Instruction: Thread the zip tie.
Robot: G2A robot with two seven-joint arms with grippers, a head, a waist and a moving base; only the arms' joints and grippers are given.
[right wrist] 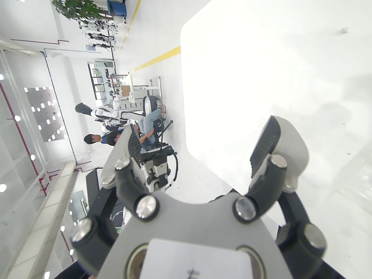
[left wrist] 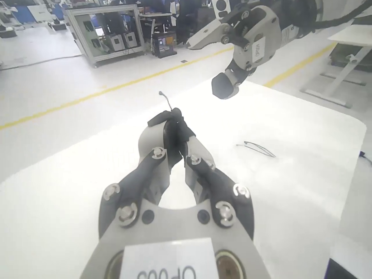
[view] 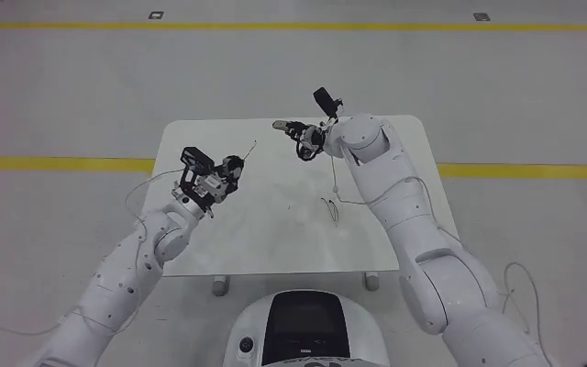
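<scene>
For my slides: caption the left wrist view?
Left gripper shut on a zip tie above the table, the right gripper open beyond it.

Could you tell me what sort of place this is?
Probably a robotics lab or test hall: another white robot stands in the background, a metal-framed equipment rack holds gear, and yellow floor lines mark out work areas.

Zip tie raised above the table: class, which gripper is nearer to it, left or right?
Left. The left gripper is shut on the zip tie; the right gripper hangs open in the air, apart from it.
</scene>
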